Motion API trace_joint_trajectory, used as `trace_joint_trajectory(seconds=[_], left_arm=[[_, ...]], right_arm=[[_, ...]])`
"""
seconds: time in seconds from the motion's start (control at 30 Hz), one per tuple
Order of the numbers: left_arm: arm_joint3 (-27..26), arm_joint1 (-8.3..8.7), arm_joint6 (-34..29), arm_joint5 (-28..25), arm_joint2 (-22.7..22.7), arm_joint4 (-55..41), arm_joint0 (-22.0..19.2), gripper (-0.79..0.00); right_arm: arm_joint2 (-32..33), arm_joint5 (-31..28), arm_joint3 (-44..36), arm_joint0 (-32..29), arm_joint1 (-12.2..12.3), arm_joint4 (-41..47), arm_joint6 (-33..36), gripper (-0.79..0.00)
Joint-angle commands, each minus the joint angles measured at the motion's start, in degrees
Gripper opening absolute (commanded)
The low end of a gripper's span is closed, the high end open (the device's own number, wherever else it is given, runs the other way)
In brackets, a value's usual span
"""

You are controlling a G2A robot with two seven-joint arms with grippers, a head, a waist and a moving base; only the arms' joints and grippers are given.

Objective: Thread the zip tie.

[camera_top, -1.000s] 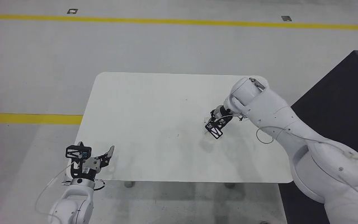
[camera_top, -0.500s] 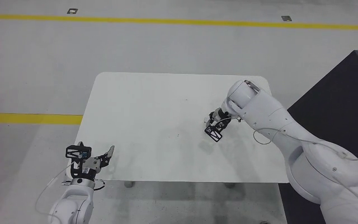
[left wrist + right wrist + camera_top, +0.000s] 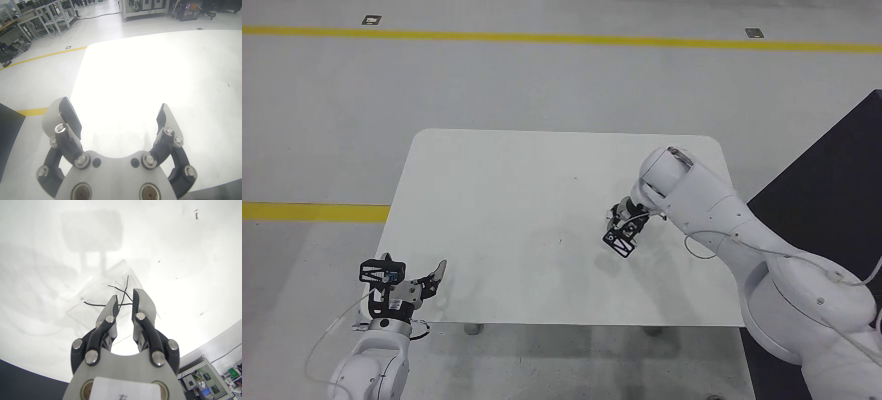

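Observation:
A thin black zip tie (image 3: 126, 283) lies in crossed strands on a clear plastic block (image 3: 98, 287) on the white table (image 3: 502, 200). My right gripper (image 3: 124, 293) hangs just above it, fingers a narrow gap apart, and the black strands cross that gap without being pinched. From the top view, this right gripper (image 3: 620, 237) sits right of the table's middle. My left gripper (image 3: 113, 102) is wide open and holds nothing. It hovers by the table's near left corner, where the top view shows the left gripper (image 3: 410, 272) over the table.
Yellow floor lines (image 3: 542, 38) run beyond the table. A dark surface (image 3: 842, 170) lies to the right of the table. In the left wrist view, racks and benches (image 3: 47, 17) stand far across the room.
My right arm has shifted slightly left toward the table's middle, carrying its gripper a little with it. The left arm has not moved.

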Motion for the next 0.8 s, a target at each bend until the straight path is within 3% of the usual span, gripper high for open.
trace_joint_trajectory(seconds=[0.0,0.57,0.67,0.7,0.77], left_arm=[[0.0,0.0,0.0,0.0,0.0,0.0,0.0,0.0],[0.0,0.0,0.0,0.0,0.0,0.0,0.0,0.0],[0.0,0.0,0.0,0.0,0.0,0.0,0.0,0.0],[0.0,0.0,0.0,0.0,0.0,0.0,0.0,0.0],[0.0,0.0,0.0,0.0,0.0,0.0,0.0,0.0]], right_arm=[[0.0,0.56,0.85,-0.05,-0.48,-0.4,-0.55,-0.622],[0.0,4.0,9.01,1.24,-4.27,-4.12,-3.99,-0.668],[0.0,5.91,10.14,1.86,-4.42,-6.6,-5.9,-0.705],[0.0,7.02,10.53,2.14,-4.43,-7.17,-7.01,-0.785],[0.0,10.37,11.86,2.83,-4.22,-8.23,-10.36,-0.785]])
